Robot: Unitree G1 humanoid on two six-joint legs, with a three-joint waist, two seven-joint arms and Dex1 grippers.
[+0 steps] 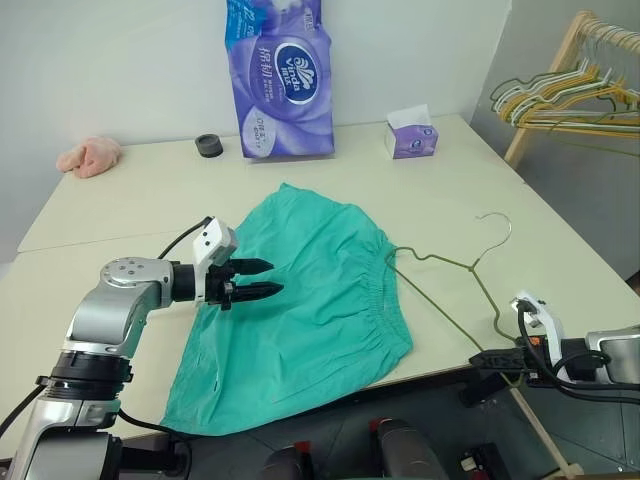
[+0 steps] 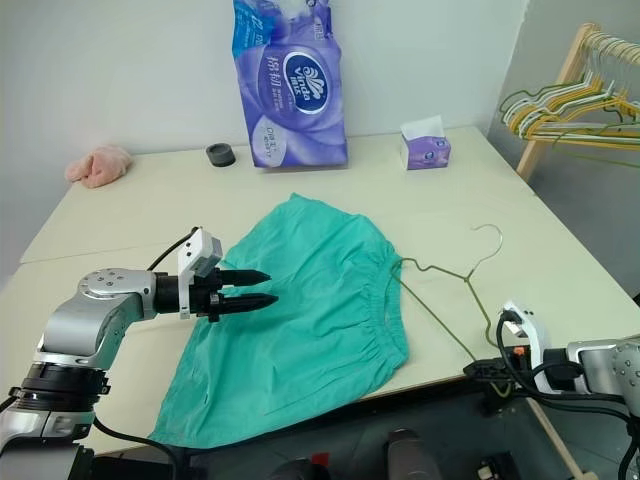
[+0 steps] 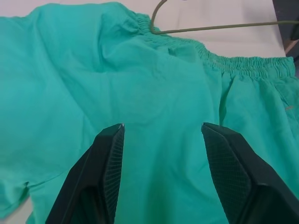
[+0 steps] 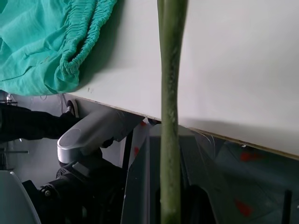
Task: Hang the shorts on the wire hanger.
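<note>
My shorts (image 1: pixel 300 300) overhanging the tabletop (image 1: pixel 560 260) near edge, left end effector (image 1: pixel 262 279) released above them, right end effector (image 1: pixel 490 358) clenched on the wire hanger (image 1: pixel 455 275) at that edge

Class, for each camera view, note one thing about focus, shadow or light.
Head views: even light, sharp; the shorts cast only a faint shadow on the table. Left wrist view: cloth sharp, end effector fingers crisp. Right wrist view: the hanger wire is a close, blurred band; dark under the table edge.

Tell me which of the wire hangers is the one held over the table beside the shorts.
The single olive-green wire hanger, tilted over the table, one end at the shorts waistband; the right gripper holds its near corner. The others hang on the wooden rack.
</note>
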